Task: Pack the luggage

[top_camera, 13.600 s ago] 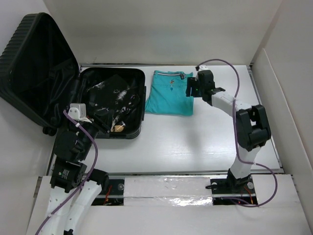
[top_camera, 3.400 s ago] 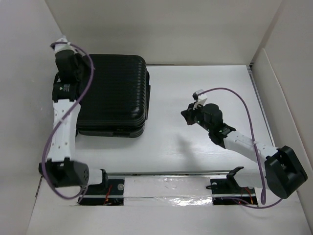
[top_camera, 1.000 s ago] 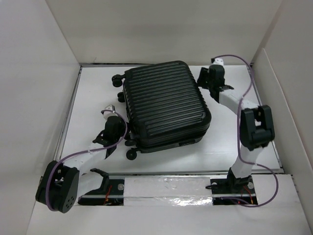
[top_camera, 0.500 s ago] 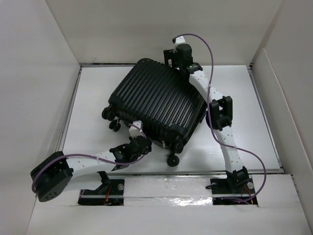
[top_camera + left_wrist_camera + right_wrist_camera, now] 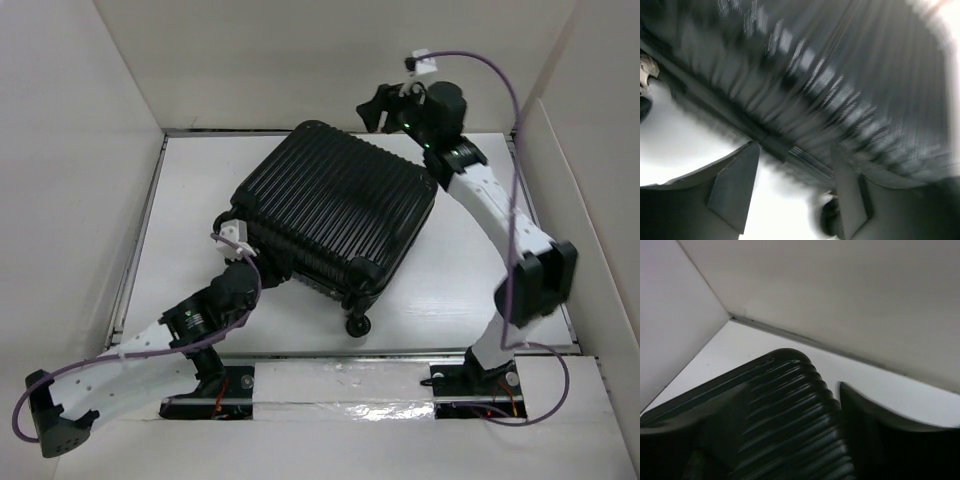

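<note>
The luggage (image 5: 335,205), a black ribbed hard-shell suitcase, lies shut and turned at an angle in the middle of the table, with a caster wheel (image 5: 357,325) at its near corner. My left gripper (image 5: 243,258) is open at its near-left edge. The left wrist view is blurred: the shell (image 5: 840,75) fills the top, and its seam and a wheel (image 5: 827,220) show between the fingers of that gripper (image 5: 792,170). My right gripper (image 5: 378,108) is open above the far corner. In the right wrist view its jaws (image 5: 790,390) frame the ribbed corner (image 5: 785,410); contact cannot be told.
White walls box in the table (image 5: 200,180) at the back, left and right; the back wall (image 5: 840,290) is close behind the suitcase. A rail with shiny tape (image 5: 380,385) runs along the near edge by the arm bases. Purple cables loop off both arms.
Since half a second ago the suitcase has shifted a little to the right. My left gripper moved left along its near edge. My right gripper moved right and up from the far corner.
</note>
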### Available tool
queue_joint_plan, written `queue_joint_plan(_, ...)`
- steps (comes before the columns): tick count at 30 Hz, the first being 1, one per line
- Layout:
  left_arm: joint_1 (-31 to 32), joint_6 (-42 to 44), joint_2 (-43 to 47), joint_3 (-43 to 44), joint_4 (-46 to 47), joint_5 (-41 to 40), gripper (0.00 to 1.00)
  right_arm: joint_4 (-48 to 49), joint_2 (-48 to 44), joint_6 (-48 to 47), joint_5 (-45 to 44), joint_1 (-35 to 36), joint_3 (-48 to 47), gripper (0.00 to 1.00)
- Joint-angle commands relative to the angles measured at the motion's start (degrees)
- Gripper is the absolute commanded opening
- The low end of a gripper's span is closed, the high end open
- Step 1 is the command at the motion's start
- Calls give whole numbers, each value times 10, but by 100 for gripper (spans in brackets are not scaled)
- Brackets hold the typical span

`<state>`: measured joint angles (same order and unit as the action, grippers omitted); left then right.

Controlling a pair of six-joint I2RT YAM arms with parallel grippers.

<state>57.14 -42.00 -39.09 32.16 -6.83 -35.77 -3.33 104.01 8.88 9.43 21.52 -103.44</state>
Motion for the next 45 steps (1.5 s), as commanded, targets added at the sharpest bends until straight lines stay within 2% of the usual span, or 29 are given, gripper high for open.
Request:
queue_joint_plan(1,-3,8,27,46,-23,-49,40,111,-131,18,-17,-20,144,63)
queue_joint_plan(2,-3,12,29,53,-10,-61,35,136,-163,21,-31,-20,184,48)
queue_joint_plan(3,-3,19,27,59,5,-68,32,146,-227,25,-67,-20,265,15)
queue_joint_plan(4,-11,42,24,69,28,-75,31,161,-261,45,-85,-25,309,2)
queue_joint_plan(6,-43,67,1,83,106,-78,31,184,-360,69,-148,-25,401,0)
queue_joint_plan(7,-60,79,-11,99,132,-77,31,197,-390,102,-175,-25,497,0)
queue_joint_plan(9,-127,101,-56,121,195,-48,34,218,-444,133,-246,-25,586,0)
queue_joint_plan(10,-158,101,-75,156,203,-22,36,213,-485,154,-262,-32,651,0)
queue_joint_plan(11,-191,96,-114,172,214,45,37,197,-501,164,-277,-39,678,0)
queue_joint_plan(12,-260,78,-133,189,213,79,37,187,-514,176,-288,-58,703,0)
queue_joint_plan(13,-298,61,-151,211,213,119,37,180,-537,204,-287,-68,725,0)
queue_joint_plan(14,-333,47,-177,213,238,196,37,186,-544,215,-277,-78,769,0)
queue_joint_plan(15,-388,21,-189,209,256,221,37,203,-549,219,-250,-88,788,0)
queue_joint_plan(17,-438,-5,-228,203,276,265,37,232,-522,216,-224,-110,807,0)
queue_joint_plan(19,-501,-36,-252,201,272,287,38,217,-486,214,-201,-115,785,0)
queue_joint_plan(22,-558,-68,-286,175,295,319,40,214,-422,213,-178,-115,740,0)
queue_joint_plan(26,-579,-80,-320,143,312,343,40,282,-323,220,-145,-115,684,0)
queue_joint_plan(29,-579,-87,-310,103,320,331,40,265,-205,214,-79,-109,583,0)
queue_joint_plan(30,-579,-88,-298,88,324,326,40,275,-172,213,-62,-100,583,0)
queue_joint_plan(31,-579,-88,-283,56,327,318,40,285,-106,208,-31,-95,494,0)
queue_joint_plan(33,-579,-84,-228,22,332,294,41,259,-33,196,12,-71,392,0)
queue_joint_plan(34,-579,-85,-204,-7,324,280,41,230,5,167,71,-62,325,0)
queue_joint_plan(35,-579,-85,-181,-19,308,258,41,149,75,154,83,-53,188,0)
queue_joint_plan(38,-579,-86,-55,-77,279,237,43,79,146,129,67,-38,26,4)
queue_joint_plan(41,-579,-72,21,-112,243,213,46,80,141,133,60,-59,16,21)
queue_joint_plan(42,-579,-73,31,-116,235,207,47,93,117,136,59,-67,55,34)
queue_joint_plan(45,-585,-77,34,-127,241,192,49,146,53,149,50,-99,143,55)
